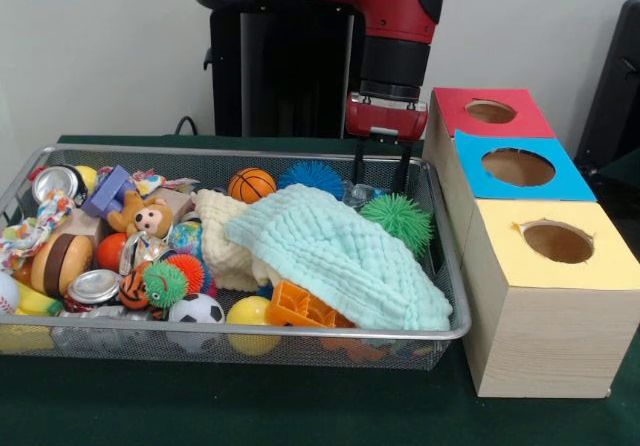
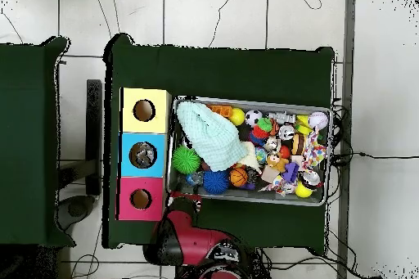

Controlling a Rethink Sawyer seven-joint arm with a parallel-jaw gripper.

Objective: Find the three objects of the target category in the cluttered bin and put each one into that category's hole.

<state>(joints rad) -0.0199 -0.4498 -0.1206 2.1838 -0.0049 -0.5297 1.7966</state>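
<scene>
A wire mesh bin [image 1: 440, 256] crammed with toys sits on a dark green table [image 1: 300, 411], with the red and black arm's gripper [image 1: 381, 171] hanging at the bin's far right corner, its two dark fingers [image 1: 357, 164] apart and holding nothing.

A pale mint cloth [image 1: 335, 251] sprawls over the right half of the bin, covering part of a cream knitted cloth [image 1: 225, 236] beside it. A spiky green ball [image 1: 398, 218] rests at the mint cloth's far right edge, and a spiky blue ball [image 1: 312, 176] lies at the far wall next to a small basketball [image 1: 251, 183].

The left half holds a stuffed monkey [image 1: 147, 216], crushed metal cans [image 1: 92, 287], a knotted rope toy [image 1: 35, 228], a toy burger [image 1: 60, 263] and a soccer ball [image 1: 196, 309]. A yellow ball [image 1: 250, 313] and an orange plastic piece [image 1: 300, 306] press against the near wall.

Just right of the bin stands a wooden box with three round holes: red top [image 1: 490, 112] farthest, blue top [image 1: 518, 166] in the middle, yellow top [image 1: 560, 241] nearest. In the overhead view, something pale appears to lie inside the blue hole [image 2: 144, 155], though it is too small to identify.
</scene>
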